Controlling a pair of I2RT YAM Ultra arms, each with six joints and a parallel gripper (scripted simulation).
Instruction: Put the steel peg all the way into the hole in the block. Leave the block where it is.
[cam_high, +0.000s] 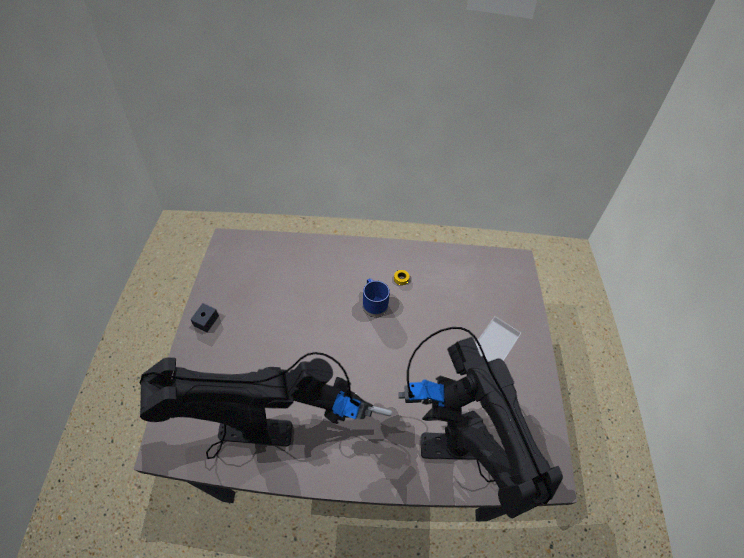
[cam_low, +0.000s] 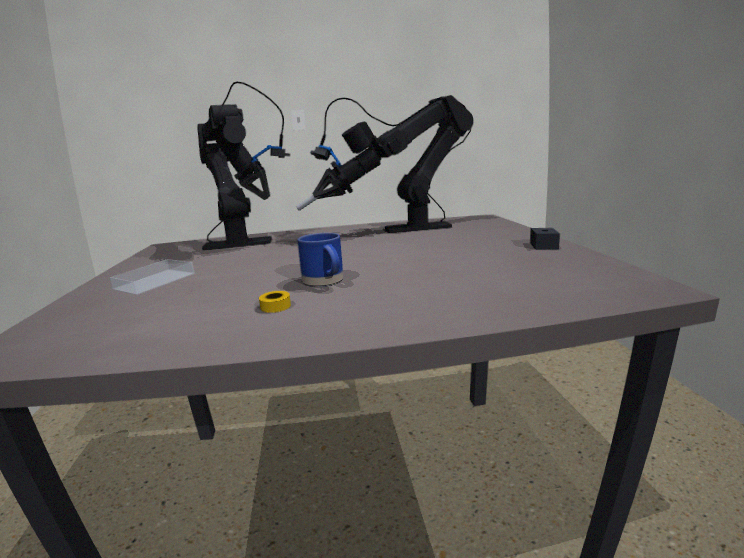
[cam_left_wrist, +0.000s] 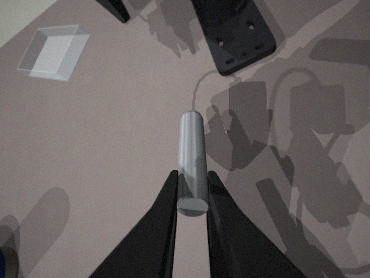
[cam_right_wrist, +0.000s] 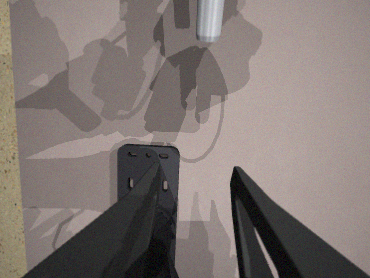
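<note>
The steel peg is a plain grey cylinder, held tilted in the air over the table. My left gripper is shut on it near one end, and the other end sticks out past the fingertips. My right gripper is partly open and empty, a short way from the peg's free end. The dark block stands on the table far from both grippers, its round hole facing up. The hole shows no peg in it.
A blue mug stands mid-table, with a yellow ring beside it. A clear shallow tray lies beyond the right arm. The right arm's base plate is below the peg's far side.
</note>
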